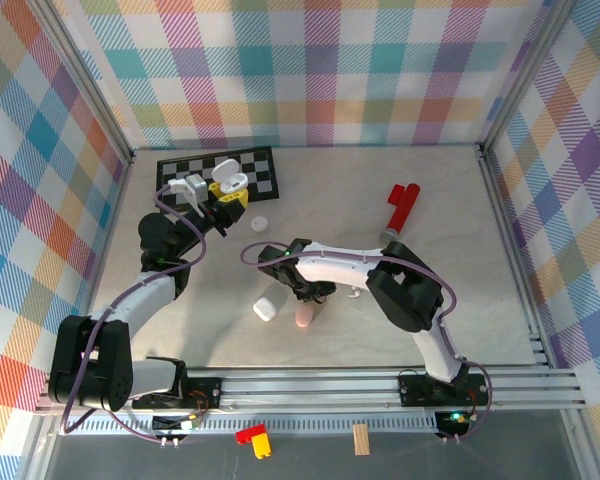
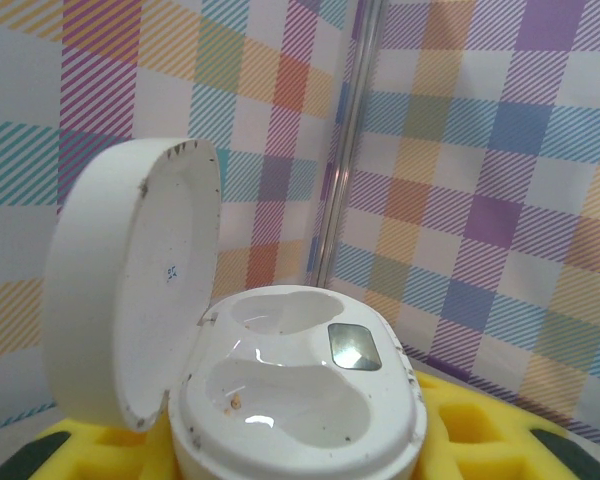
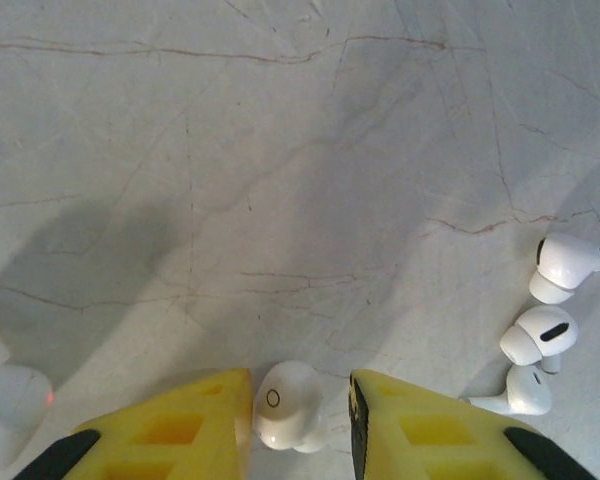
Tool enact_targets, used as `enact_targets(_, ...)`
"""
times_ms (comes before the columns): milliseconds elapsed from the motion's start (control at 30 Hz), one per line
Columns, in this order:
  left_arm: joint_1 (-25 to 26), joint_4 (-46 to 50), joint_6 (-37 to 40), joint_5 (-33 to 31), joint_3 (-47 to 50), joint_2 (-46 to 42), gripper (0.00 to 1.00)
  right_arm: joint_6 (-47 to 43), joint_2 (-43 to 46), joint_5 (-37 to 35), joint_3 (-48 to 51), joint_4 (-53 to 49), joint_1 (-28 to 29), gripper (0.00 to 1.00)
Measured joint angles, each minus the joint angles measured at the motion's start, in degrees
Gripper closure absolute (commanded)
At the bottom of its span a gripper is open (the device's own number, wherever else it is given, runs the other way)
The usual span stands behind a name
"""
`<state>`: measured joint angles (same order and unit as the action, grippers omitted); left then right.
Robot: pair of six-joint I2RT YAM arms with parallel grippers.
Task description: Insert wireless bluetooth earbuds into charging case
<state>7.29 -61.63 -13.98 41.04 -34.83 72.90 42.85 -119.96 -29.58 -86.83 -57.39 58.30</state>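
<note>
**Right gripper** (image 3: 300, 425) (image 1: 306, 290): its yellow fingers (image 3: 180, 435) were parted and stood either side of one white earbud (image 3: 288, 405) lying on the marble-patterned table (image 3: 280, 150). The earbud sat against one finger with a thin gap at the other, so the tool was released, not clamped. Only the wrist view resolved this earbud.
- Off to one side of the fingers, well apart from them, three more earbuds (image 3: 540, 335) lay in a close cluster.
- At the opposite side was the edge of a white rounded object (image 3: 10, 405) with a red dot.
- The overhead view added a white case (image 1: 265, 308) and a pink case (image 1: 305, 316) just beside the gripper, toward the arm bases.

**Left gripper** (image 2: 300, 455) (image 1: 220, 195): clenched on the charging case (image 2: 300, 400), lid hinged up. Its wrist view showed both wells empty. The overhead view placed it over the edge of a checkerboard mat (image 1: 260, 170), well apart from the right gripper.
- Between the two tools lay a small white disc (image 1: 259, 224).
- Beyond the right arm lay a red object (image 1: 402, 205).
</note>
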Motion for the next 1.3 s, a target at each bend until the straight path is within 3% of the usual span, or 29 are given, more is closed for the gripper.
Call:
enact_targets(700, 0.0, 0.0, 0.1, 0.1, 0.0, 0.0, 0.66, -0.2, -0.3, 0.3, 0.8, 0.6, 0.0, 0.81)
enact_targets(933, 1.0, 1.6, 3.1, 1.3, 0.0, 0.0, 0.66, -0.4, 12.8, 2.1, 11.7, 7.4, -2.2, 0.8)
enact_targets(1300, 10.0, 18.7, 16.7, 3.7, -1.9, -2.2, 0.66, -4.0, 40.6, 13.1, 21.4, 19.3, -11.6, 0.81)
